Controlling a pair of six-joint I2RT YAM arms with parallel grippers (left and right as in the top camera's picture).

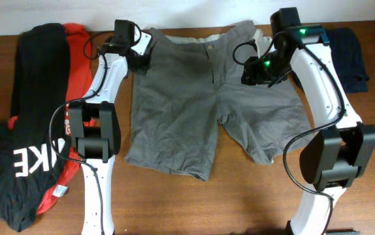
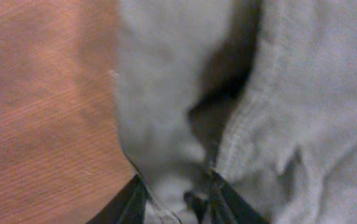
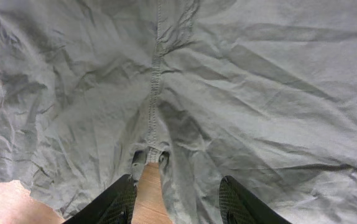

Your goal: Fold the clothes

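Observation:
The grey-olive shorts [image 1: 187,98] lie spread flat on the wooden table [image 1: 207,202], waistband at the far edge and both legs toward me. My left gripper [image 1: 138,57] is at the waistband's left corner. In the left wrist view its fingers [image 2: 175,186] are closed in on a bunched fold of the shorts [image 2: 315,93]. My right gripper [image 1: 256,70] hovers open and empty over the right side of the shorts. In the right wrist view its fingers [image 3: 177,193] frame the crotch seam of the shorts [image 3: 228,93].
A black garment with white lettering [image 1: 31,130] lies over a red shirt [image 1: 76,46] at the table's left. A small dark navy garment [image 1: 347,55] lies at the far right, behind the right arm.

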